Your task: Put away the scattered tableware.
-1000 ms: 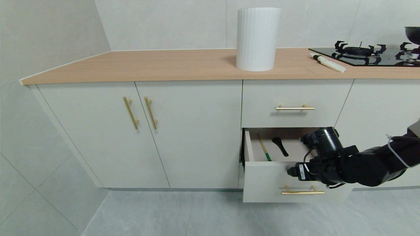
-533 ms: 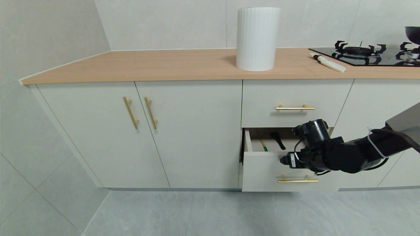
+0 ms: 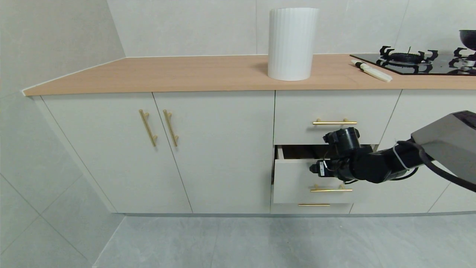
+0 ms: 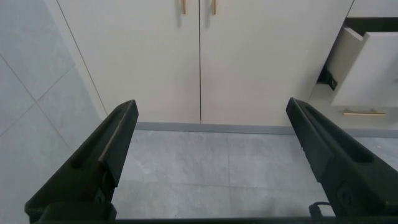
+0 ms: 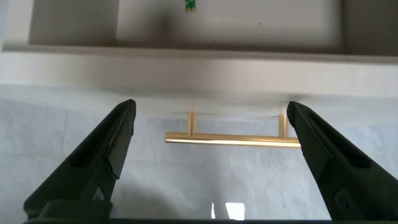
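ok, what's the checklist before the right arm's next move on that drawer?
1. Drawer flush with the cabinet front: not ok. It juts out, with a dark gap above its front.
2. Right gripper empty: ok. It is open and holds nothing.
3. Handle free: ok. It lies between the open fingers, untouched.
4. Contents clear of the gap: cannot tell. A green-tipped utensil lies inside; the rest is hidden.
5. Left gripper out of the way: ok. It is open, empty, over the floor, off to the side of the drawer.
6. Countertop cleared: not ok. A pale utensil lies by the hob.
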`<state>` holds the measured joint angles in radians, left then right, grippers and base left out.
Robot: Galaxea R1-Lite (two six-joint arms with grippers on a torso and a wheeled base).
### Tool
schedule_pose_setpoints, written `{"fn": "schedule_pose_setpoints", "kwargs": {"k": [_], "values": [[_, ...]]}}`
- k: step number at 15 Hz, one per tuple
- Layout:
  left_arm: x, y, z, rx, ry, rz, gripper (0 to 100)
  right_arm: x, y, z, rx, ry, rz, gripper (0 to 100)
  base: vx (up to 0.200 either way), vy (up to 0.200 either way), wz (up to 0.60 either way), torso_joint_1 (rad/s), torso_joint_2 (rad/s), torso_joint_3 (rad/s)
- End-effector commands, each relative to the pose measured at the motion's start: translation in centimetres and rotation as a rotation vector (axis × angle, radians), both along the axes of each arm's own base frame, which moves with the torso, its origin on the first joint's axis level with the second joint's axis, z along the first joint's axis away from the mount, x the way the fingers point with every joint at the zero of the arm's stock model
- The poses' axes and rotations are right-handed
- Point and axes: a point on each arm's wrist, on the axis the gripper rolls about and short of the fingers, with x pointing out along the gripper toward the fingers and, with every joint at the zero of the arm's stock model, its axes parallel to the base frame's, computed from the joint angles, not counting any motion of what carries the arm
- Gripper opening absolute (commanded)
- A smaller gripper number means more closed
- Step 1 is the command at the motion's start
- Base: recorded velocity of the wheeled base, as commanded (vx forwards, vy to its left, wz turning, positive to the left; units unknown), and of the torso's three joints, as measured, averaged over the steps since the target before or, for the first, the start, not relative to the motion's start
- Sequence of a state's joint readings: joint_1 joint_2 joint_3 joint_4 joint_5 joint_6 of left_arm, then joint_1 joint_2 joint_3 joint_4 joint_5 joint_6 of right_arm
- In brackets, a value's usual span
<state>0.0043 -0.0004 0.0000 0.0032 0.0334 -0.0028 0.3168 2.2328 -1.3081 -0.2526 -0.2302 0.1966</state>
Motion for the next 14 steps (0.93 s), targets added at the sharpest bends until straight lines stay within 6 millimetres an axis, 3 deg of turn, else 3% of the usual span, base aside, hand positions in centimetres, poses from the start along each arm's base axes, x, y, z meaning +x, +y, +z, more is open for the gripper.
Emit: {"fn": "schedule_pose_setpoints", "kwargs": {"k": [1,14], "values": [[0.0,0.0,0.0,0.000,0.000,0.001,100,1.0,0.2,-1.2,0.000,0.004,-0.003,100,0.000,0.000,0.00,0.000,0.00,0.000],[0.0,0.0,0.0,0.000,0.000,0.001,100,5.7,-2.3,-4.1,0.037,-0.234,-0.139,100,0.000,0.000,0.00,0.000,0.00,0.000]]}}
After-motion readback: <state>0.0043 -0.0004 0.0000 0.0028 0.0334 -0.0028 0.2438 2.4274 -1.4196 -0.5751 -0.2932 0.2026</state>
